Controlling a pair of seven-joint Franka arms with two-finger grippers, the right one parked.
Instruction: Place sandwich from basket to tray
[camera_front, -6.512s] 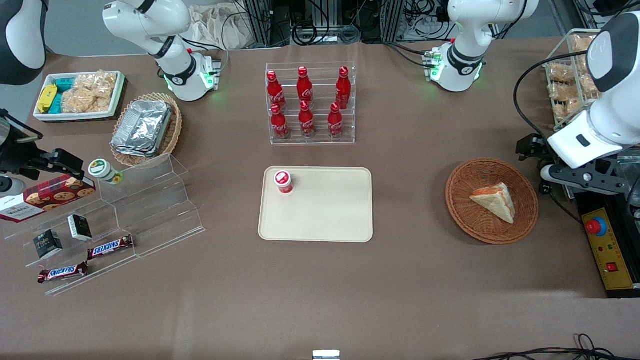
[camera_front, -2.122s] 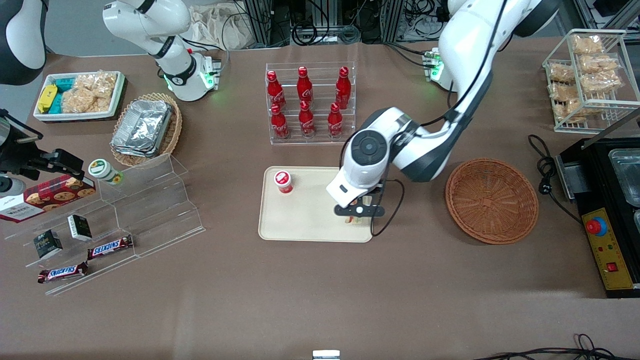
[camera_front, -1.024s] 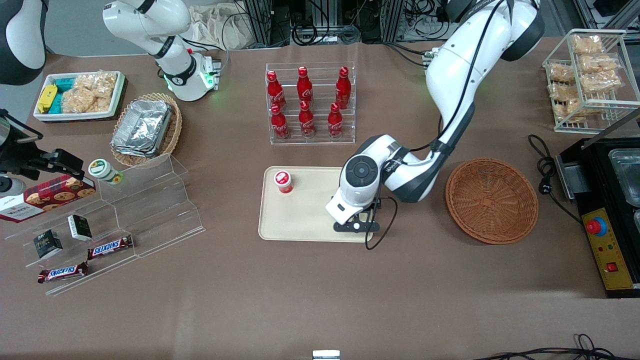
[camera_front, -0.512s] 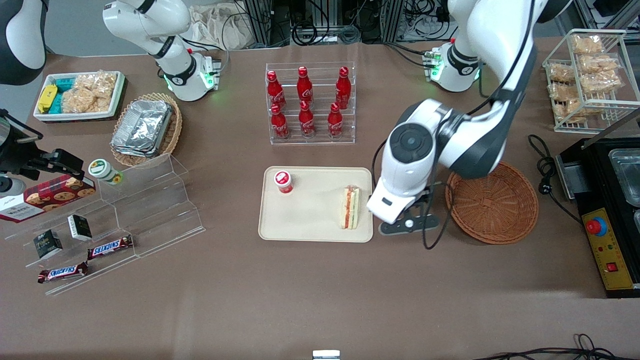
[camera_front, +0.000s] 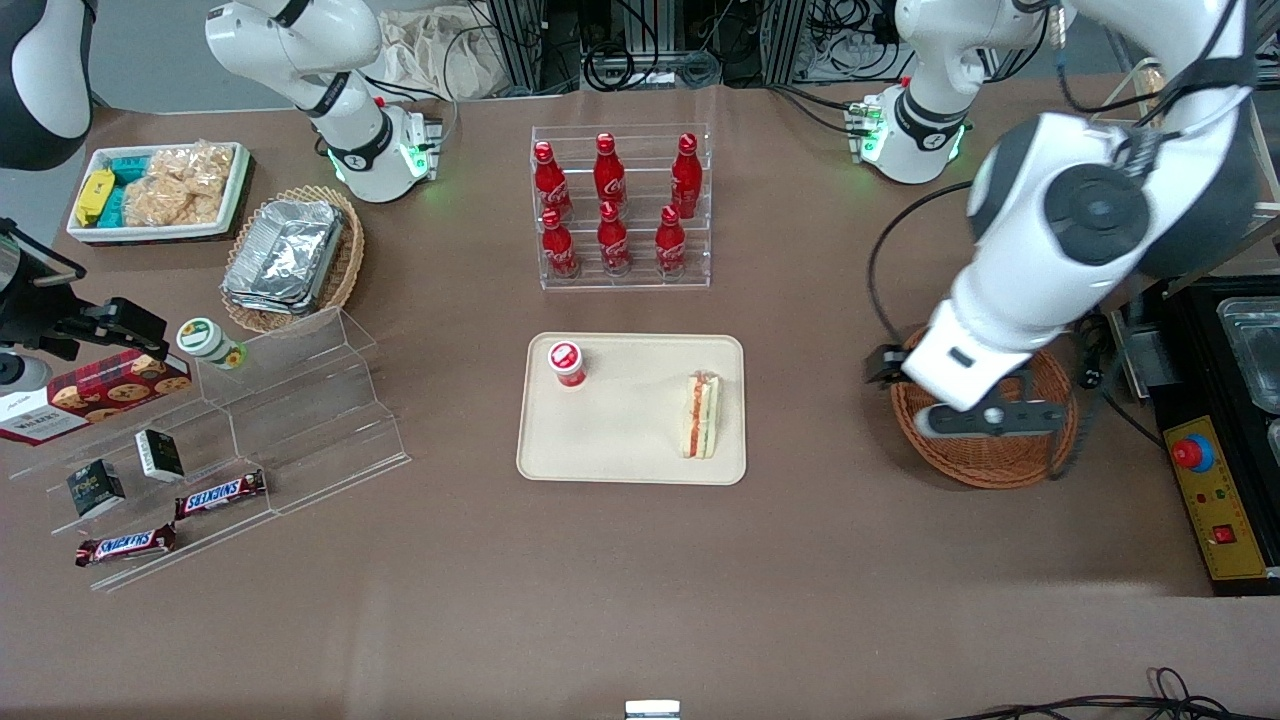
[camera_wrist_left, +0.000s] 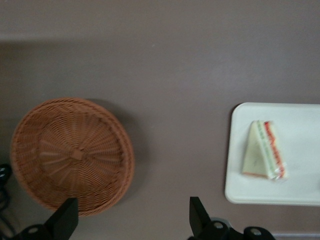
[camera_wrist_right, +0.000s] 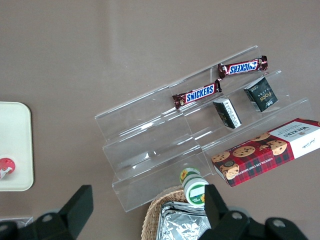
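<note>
While my gripper (camera_front: 985, 418) hangs above the basket (camera_front: 1040, 465), I see its fingers (camera_wrist_left: 65, 220) spread wide with nothing between them. Below it the basket holds nothing. Well apart, toward the parked arm's end, I find the sandwich (camera_front: 702, 415) standing on its edge on the tray (camera_front: 630, 440), close to the rim that faces the basket, filling stripes up. A small red-capped bottle (camera_front: 566, 362) stands at the tray's corner farther from the front camera.

Front view: high, looking down on whole table. Left wrist view: looking straight down from gripper (camera_wrist_left: 131, 220) above basket (camera_wrist_left: 72, 154); shares basket (camera_front: 983, 405), tray (camera_front: 630, 455).
</note>
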